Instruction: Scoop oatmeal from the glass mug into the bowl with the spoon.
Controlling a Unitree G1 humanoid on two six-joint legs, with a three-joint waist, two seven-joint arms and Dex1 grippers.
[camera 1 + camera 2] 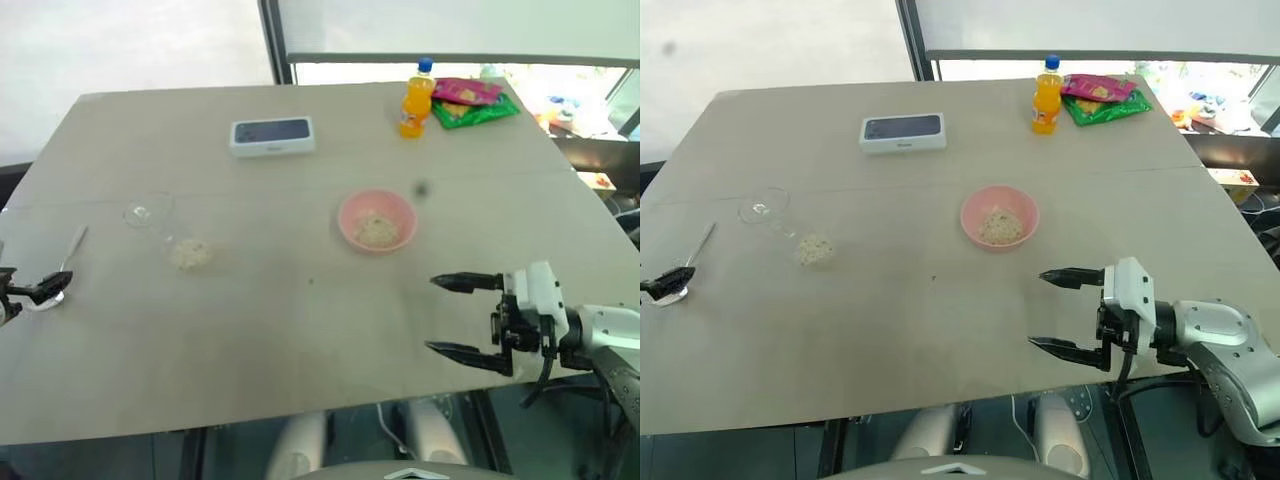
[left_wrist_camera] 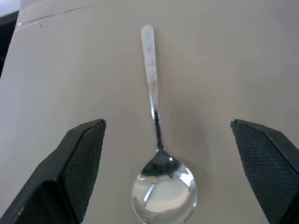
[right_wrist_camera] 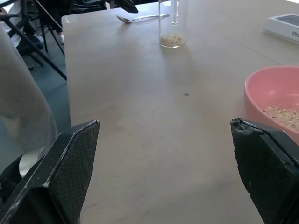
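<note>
A wide beige tabletop (image 1: 300,330) takes up most of the head view. At its far left edge lies the slim shiny silver metal spoon (image 1: 62,276), flat on the table, oval bowl toward the lower left and thin handle running up and to the right. The left gripper (image 2: 163,172) hangs over the spoon with its two black fingers spread wide to either side of the spoon's bowl, touching nothing. Right of the spoon, in the left-centre of the frame, stands the small clear glass mug (image 1: 165,230) with a small heap of pale beige oat flakes (image 1: 190,254) at its bottom. Near the centre, well apart from the mug, sits the small round pink bowl (image 1: 377,221), holding more of the same dry flakes. In the lower right, the right gripper (image 1: 460,317) hovers above the table's near edge, fingers pointing left and released wide, empty. Toward the top sit a flat white box with a dark top (image 1: 272,135), an orange drink bottle with a blue cap (image 1: 416,100), and green and pink snack packets (image 1: 470,100) just beside the bottle.
</note>
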